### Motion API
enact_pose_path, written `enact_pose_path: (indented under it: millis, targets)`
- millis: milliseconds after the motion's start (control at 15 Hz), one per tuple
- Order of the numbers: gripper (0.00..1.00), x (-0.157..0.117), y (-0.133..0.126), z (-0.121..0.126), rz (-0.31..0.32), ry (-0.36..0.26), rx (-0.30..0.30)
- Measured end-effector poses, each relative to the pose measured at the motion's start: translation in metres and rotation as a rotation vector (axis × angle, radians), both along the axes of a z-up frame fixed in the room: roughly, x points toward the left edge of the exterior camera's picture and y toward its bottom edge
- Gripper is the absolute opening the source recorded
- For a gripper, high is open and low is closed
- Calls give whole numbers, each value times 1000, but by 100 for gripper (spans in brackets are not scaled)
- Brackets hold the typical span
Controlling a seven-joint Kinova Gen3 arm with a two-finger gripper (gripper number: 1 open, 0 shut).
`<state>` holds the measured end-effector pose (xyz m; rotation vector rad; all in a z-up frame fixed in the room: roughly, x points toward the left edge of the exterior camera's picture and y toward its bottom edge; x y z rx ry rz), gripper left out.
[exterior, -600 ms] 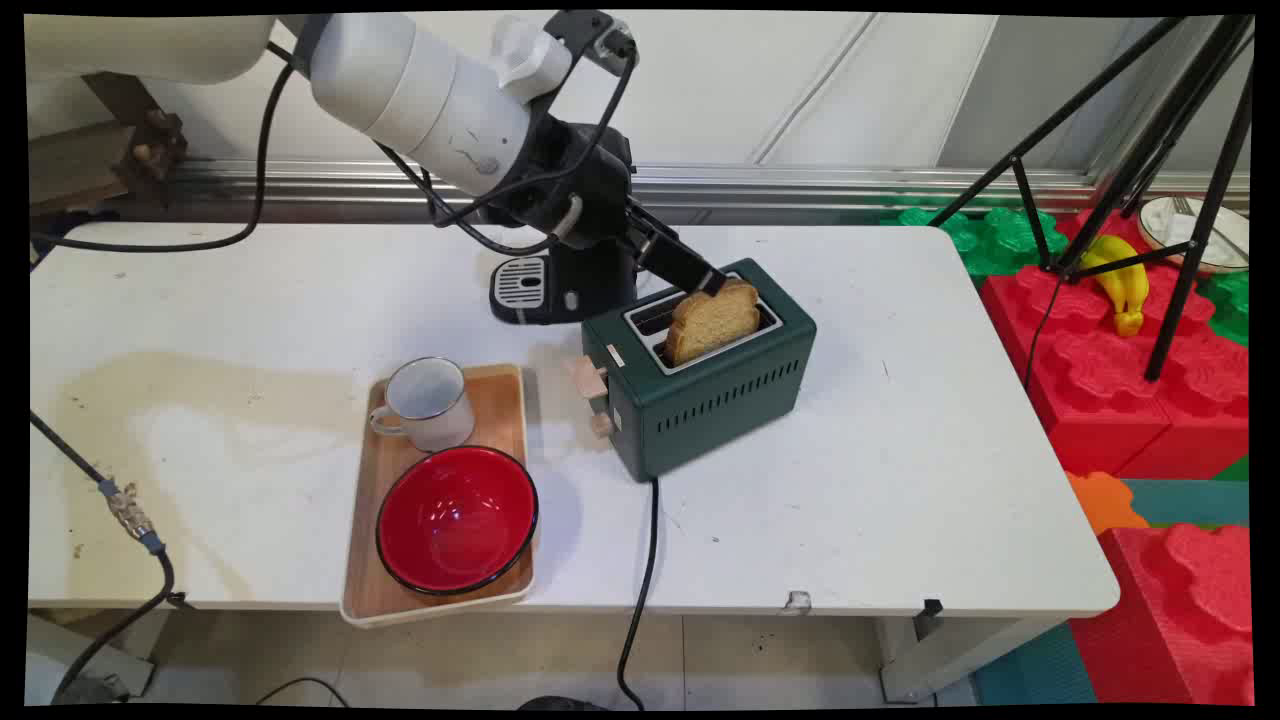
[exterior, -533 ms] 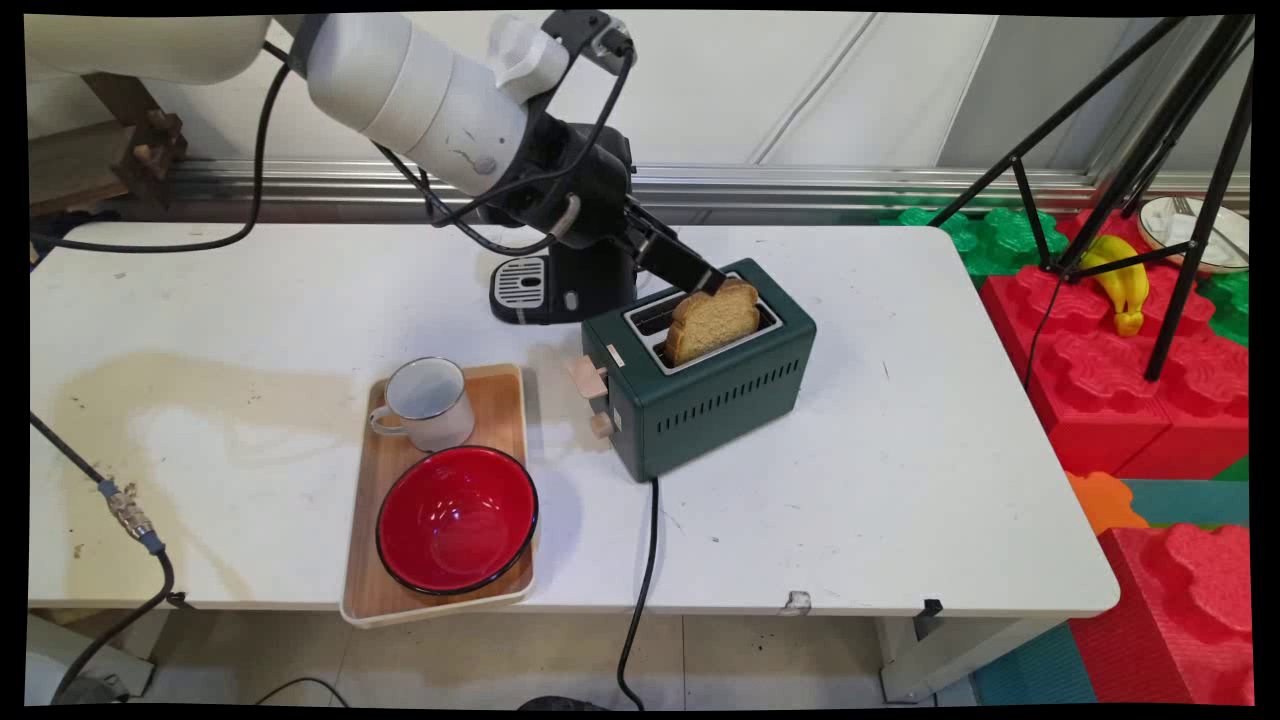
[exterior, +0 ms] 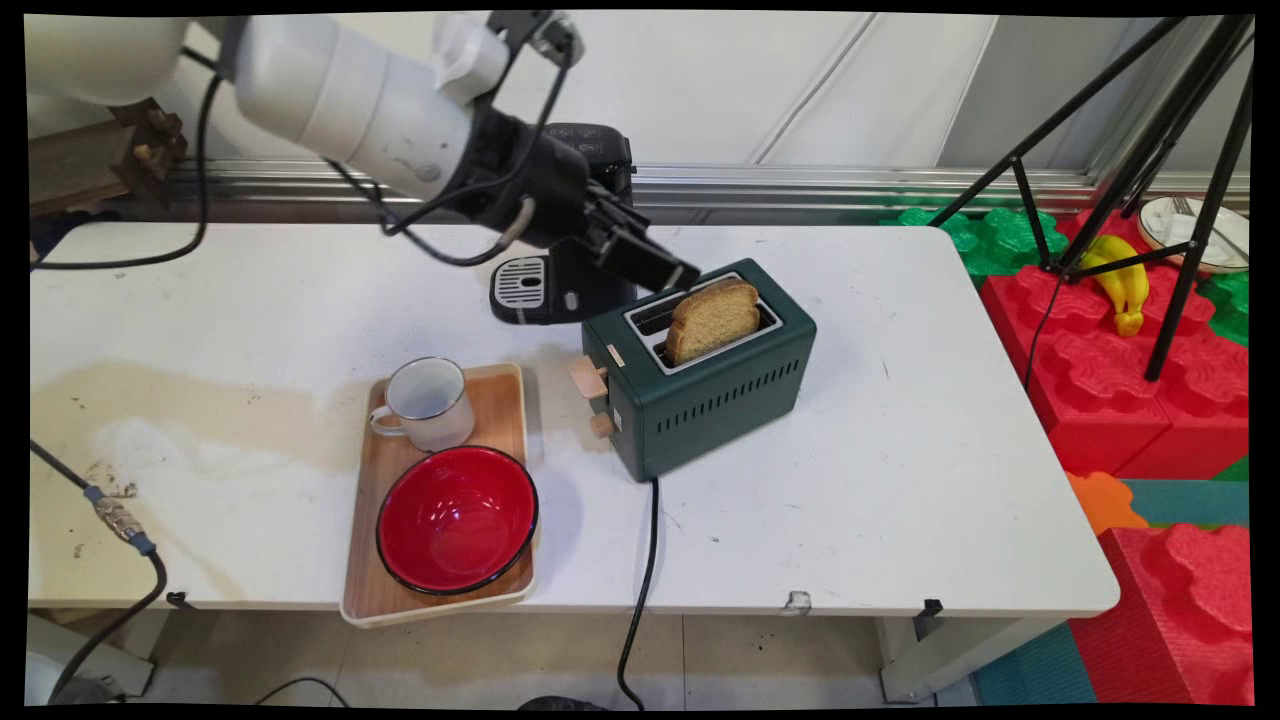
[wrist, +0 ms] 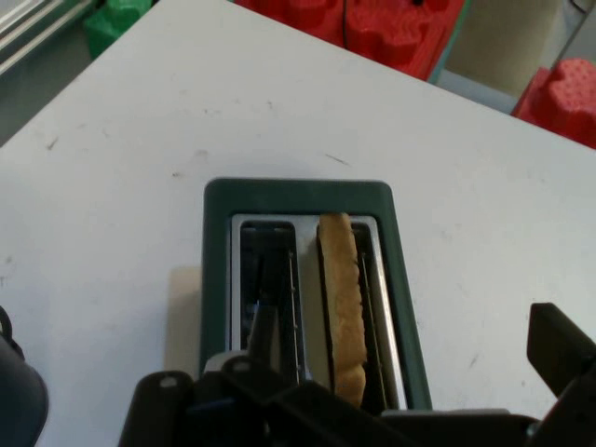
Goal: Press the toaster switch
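Note:
A dark green toaster stands mid-table with a slice of brown toast upright in its nearer slot; the farther slot is empty. My gripper hangs just left of and above the toaster's back corner, apart from the toast. In the hand view the toaster lies straight below, and the toast shows edge-on in the right-hand slot. The gripper is open, one finger over the empty slot and the other far out to the right. Nothing is between them.
A black coffee machine stands right behind the arm's wrist. A wooden tray left of the toaster carries a white mug and a red bowl. The toaster's cord drops over the front edge. A tripod and red foam blocks flank the right side.
The arm has drawn back to the left and slightly up. The gripper, which was at the toast's top edge, now stands clear of it. The toast stays in its slot.

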<state>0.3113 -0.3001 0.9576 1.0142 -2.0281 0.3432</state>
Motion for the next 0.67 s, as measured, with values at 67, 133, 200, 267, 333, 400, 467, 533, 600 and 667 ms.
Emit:
enact_pose_path:
  millis: [67, 133, 200, 267, 333, 400, 467, 533, 600, 667]
  targets:
    - [100, 3, 6, -1, -7, -4, -4]
    - [100, 6, 12, -2, -16, -11, -6]
    - [100, 9, 17, -4, -22, -18, -6]
    - [100, 13, 23, -6, -28, -27, -8]
    - [100, 16, 28, -7, -33, -35, -10]
    - [100, 18, 31, -9, -35, -40, -11]
    - [100, 21, 35, -11, -38, -47, -11]
    - [100, 23, 38, -12, -39, -51, -11]
    - [100, 24, 39, -14, -40, -54, -11]
    - [100, 26, 41, -15, -40, -58, -11]
